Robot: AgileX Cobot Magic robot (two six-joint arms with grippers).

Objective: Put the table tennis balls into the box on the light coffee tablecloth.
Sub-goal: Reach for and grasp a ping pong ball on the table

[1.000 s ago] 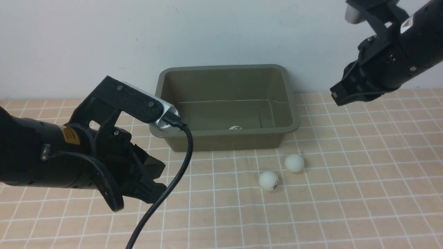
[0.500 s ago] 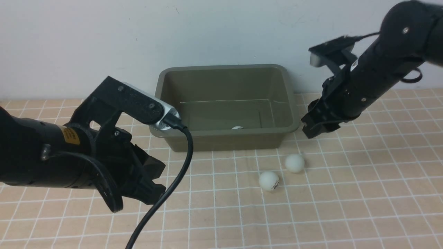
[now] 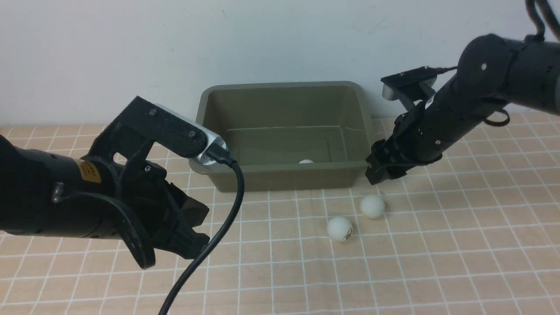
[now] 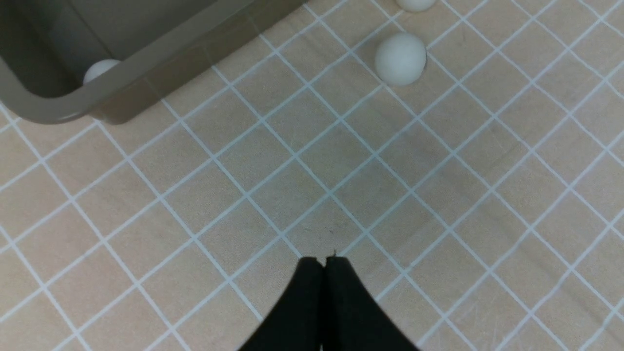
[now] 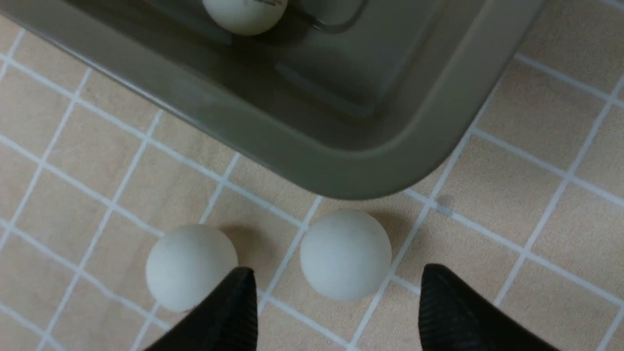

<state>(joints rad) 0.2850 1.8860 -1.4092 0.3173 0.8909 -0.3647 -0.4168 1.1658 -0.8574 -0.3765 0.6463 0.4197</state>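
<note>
One left claw (image 4: 324, 263) at the left of the frame, clenched, fingertips pressed together over the light coffee tablecloth (image 3: 437, 271); left arm (image 3: 43, 192) entering from the left edge. Alongside, a black cable (image 3: 214, 245), curving from a silvery fitting (image 3: 210, 144) down to the bottom edge, left of centre.

Upper centre of the frame: the box (image 3: 280, 168), olive-green, upright and open-topped, in front of a pale wall (image 3: 306, 39). Inside, just behind the near wall and right of the box's middle, a white ball (image 3: 306, 161), mostly hidden in the front view; dark print visible on it in the right wrist view.

Right of centre, on the cloth in front of the box: a printed ball (image 3: 340, 229), dark mark facing lower right. Slightly farther right and nearer the box, a plain-looking ball (image 3: 372, 206), clear of both box and printed ball.

Above and to the right, close to the box's near right corner: the right claw (image 5: 339, 269), released, fingers parted, with the plain-looking ball showing between them in the right wrist view, ungripped. Right arm (image 3: 485, 74) extending to the upper right edge.
</note>
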